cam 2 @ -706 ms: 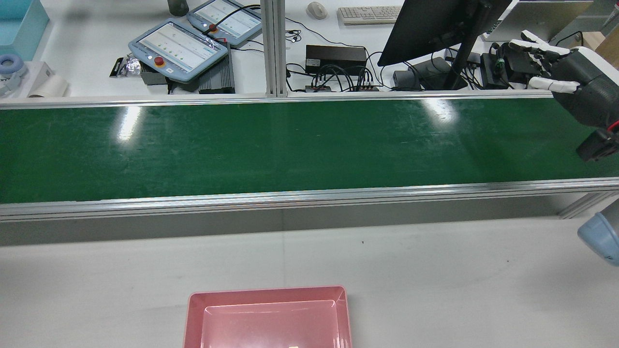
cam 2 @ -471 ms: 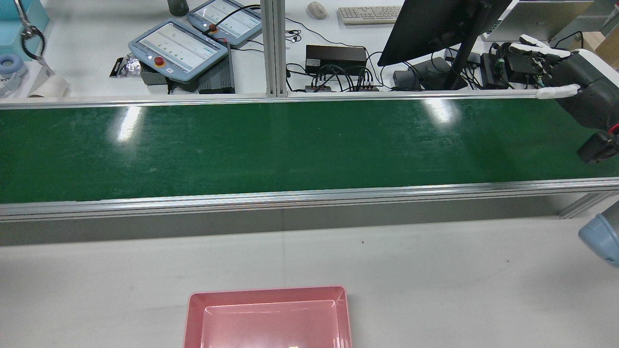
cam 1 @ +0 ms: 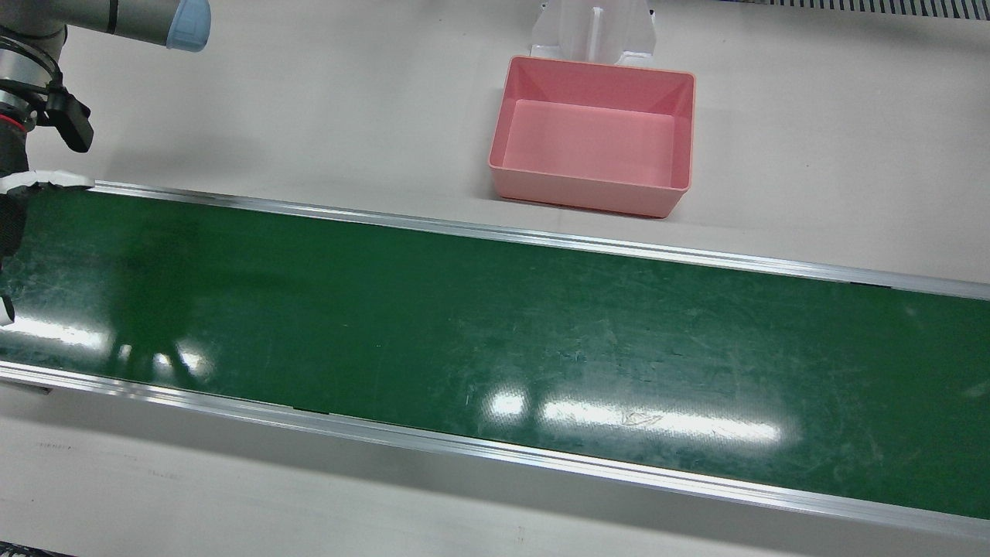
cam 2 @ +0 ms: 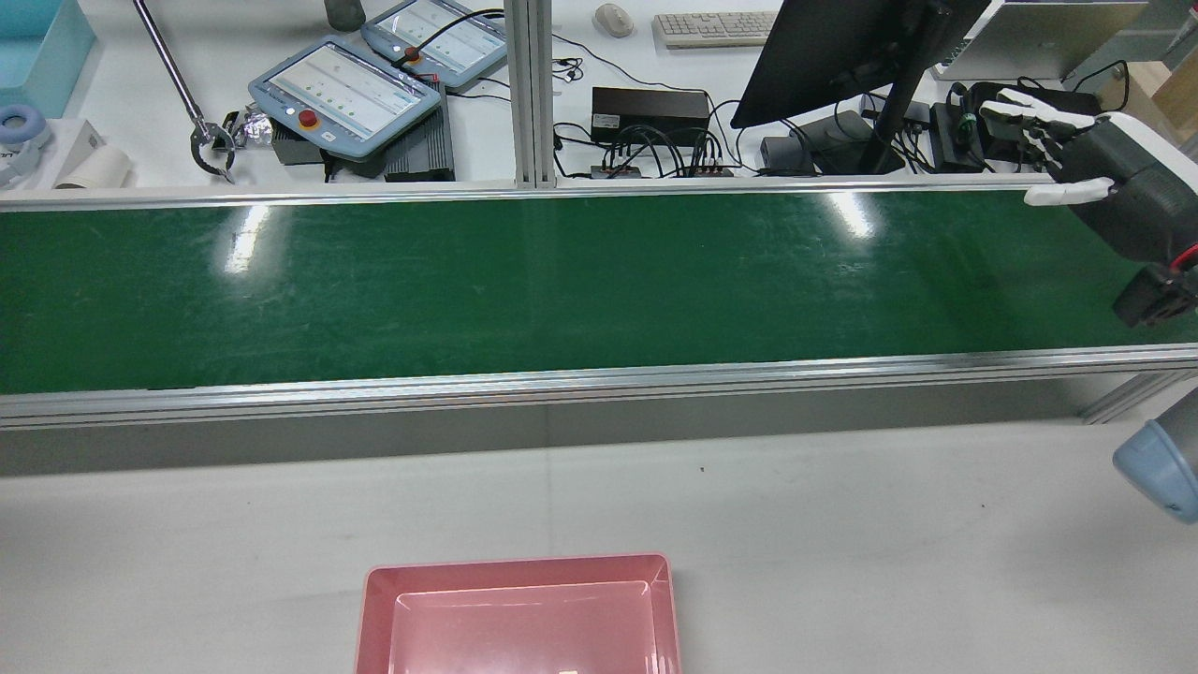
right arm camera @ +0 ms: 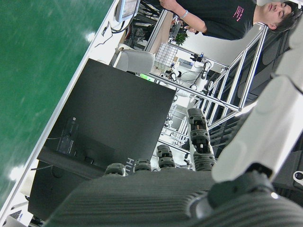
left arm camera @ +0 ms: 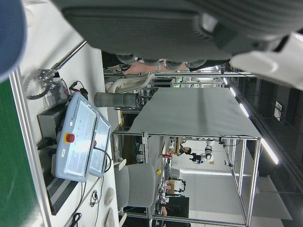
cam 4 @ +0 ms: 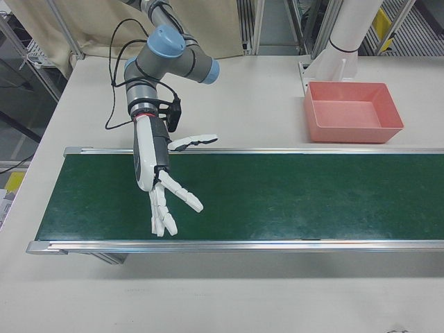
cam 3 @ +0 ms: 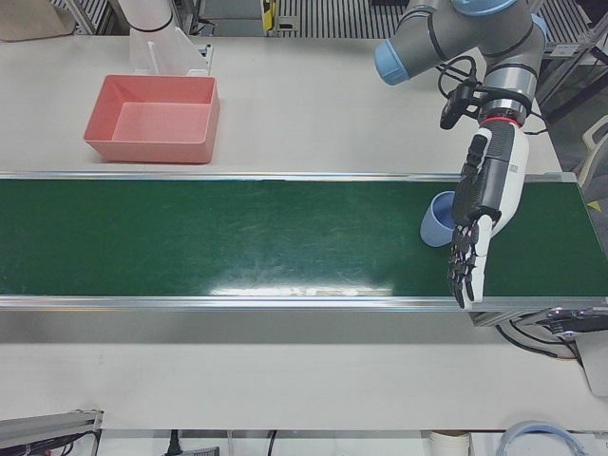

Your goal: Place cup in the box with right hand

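Observation:
A light blue cup (cam 3: 437, 223) stands on the green belt (cam 3: 237, 237) at its far end, in the left-front view only. It also shows as a blue blur in the left hand view (left arm camera: 9, 38). My left hand (cam 3: 480, 214) hovers right beside it, fingers stretched out, holding nothing. My right hand (cam 4: 163, 187) hangs over the other end of the belt, fingers spread and empty. It also shows in the rear view (cam 2: 1090, 173) and the front view (cam 1: 11, 224). The pink box (cam 1: 592, 193) sits empty on the white table behind the belt.
A metal grabber rod (cam 2: 192, 117) reaches in from beyond the belt's far rail. Teach pendants (cam 2: 346, 89), a monitor (cam 2: 842, 47) and cables lie on the operators' desk. A white pedestal (cam 4: 340, 48) stands behind the box (cam 4: 350, 132).
In the rear view my right hand has dropped slightly over the belt's end. The grabber rod has come in from the left edge and moved right.

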Controlling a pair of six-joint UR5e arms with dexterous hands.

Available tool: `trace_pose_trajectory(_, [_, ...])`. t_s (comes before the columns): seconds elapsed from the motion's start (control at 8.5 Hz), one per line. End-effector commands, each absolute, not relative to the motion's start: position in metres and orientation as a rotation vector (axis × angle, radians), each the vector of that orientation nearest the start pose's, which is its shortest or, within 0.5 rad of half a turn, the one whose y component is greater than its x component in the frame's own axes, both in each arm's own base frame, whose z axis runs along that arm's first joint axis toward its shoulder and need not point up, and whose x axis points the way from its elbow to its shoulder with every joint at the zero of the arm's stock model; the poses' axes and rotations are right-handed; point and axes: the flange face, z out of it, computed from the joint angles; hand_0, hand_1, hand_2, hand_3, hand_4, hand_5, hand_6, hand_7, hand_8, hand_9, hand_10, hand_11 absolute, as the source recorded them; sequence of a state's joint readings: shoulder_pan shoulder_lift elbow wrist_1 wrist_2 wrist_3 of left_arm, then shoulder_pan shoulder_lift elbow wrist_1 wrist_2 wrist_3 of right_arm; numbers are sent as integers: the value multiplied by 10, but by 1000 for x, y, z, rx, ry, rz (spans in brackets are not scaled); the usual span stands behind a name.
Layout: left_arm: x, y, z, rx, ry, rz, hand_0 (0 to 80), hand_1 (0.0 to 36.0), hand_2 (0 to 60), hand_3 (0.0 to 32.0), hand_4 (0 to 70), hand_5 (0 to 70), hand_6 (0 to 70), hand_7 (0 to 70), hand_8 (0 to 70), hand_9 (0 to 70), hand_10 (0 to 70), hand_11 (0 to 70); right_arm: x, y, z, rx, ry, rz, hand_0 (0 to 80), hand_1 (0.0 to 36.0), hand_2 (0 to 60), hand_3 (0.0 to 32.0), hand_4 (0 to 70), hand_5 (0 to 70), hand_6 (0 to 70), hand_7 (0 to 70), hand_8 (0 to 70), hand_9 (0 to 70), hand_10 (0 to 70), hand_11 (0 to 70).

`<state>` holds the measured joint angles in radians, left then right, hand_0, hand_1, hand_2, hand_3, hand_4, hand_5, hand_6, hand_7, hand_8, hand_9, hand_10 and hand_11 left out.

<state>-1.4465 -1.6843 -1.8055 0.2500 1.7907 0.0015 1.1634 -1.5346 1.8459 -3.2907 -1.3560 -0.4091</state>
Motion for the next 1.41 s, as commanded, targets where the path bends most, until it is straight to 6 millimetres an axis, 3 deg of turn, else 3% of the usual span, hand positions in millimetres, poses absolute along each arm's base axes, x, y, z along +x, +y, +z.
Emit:
trace_pose_trajectory(0.0, [-46, -533, 541, -347, 2130, -1928, 0, 0, 0, 0, 0, 0, 0, 0, 0, 0, 0, 0, -64, -522, 551, -235, 2702, -2232, 447, 85, 68, 52, 66, 32, 26, 128, 5, 43, 7, 23])
trace_pose_trajectory(0.24, [-46, -533, 541, -347, 2130, -1928, 0, 0, 0, 0, 0, 0, 0, 0, 0, 0, 0, 0, -70, -522, 551, -219, 2709, -2233, 422, 110, 175, 54, 41, 31, 25, 125, 4, 41, 8, 25])
trace_pose_trajectory(0.35, [-46, -533, 541, -347, 2130, -1928, 0, 0, 0, 0, 0, 0, 0, 0, 0, 0, 0, 0, -70, -522, 551, -219, 2710, -2231, 437, 93, 106, 52, 59, 32, 26, 125, 4, 41, 9, 25])
trace_pose_trajectory(0.59, [-46, -533, 541, -346, 2131, -1929, 0, 0, 0, 0, 0, 0, 0, 0, 0, 0, 0, 0, -77, -521, 551, -201, 2719, -2233, 444, 83, 71, 66, 61, 31, 24, 119, 4, 40, 9, 25])
trace_pose_trajectory(0.71, [-46, -533, 541, -346, 2131, -1929, 0, 0, 0, 0, 0, 0, 0, 0, 0, 0, 0, 0, -78, -520, 551, -197, 2722, -2232, 459, 64, 0, 66, 77, 31, 23, 118, 4, 40, 10, 27])
trace_pose_trajectory(0.82, [-46, -533, 541, -347, 2130, -1928, 0, 0, 0, 0, 0, 0, 0, 0, 0, 0, 0, 0, -79, -520, 551, -195, 2722, -2234, 433, 90, 108, 66, 55, 31, 23, 119, 4, 40, 9, 26])
trace_pose_trajectory(0.94, [-46, -533, 541, -347, 2130, -1928, 0, 0, 0, 0, 0, 0, 0, 0, 0, 0, 0, 0, -81, -520, 551, -190, 2727, -2230, 440, 80, 78, 62, 67, 30, 24, 121, 5, 41, 10, 27])
trace_pose_trajectory(1.06, [-46, -533, 541, -347, 2130, -1928, 0, 0, 0, 0, 0, 0, 0, 0, 0, 0, 0, 0, -81, -520, 550, -188, 2730, -2226, 430, 88, 119, 62, 60, 30, 25, 125, 6, 43, 10, 27])
trace_pose_trajectory(1.18, [-46, -533, 541, -347, 2130, -1928, 0, 0, 0, 0, 0, 0, 0, 0, 0, 0, 0, 0, -82, -520, 551, -188, 2729, -2228, 439, 79, 85, 60, 70, 30, 25, 125, 6, 44, 10, 27])
trace_pose_trajectory(1.29, [-47, -533, 541, -346, 2131, -1929, 0, 0, 0, 0, 0, 0, 0, 0, 0, 0, 0, 0, -83, -520, 550, -185, 2731, -2226, 422, 97, 155, 62, 53, 30, 24, 122, 6, 43, 10, 26])
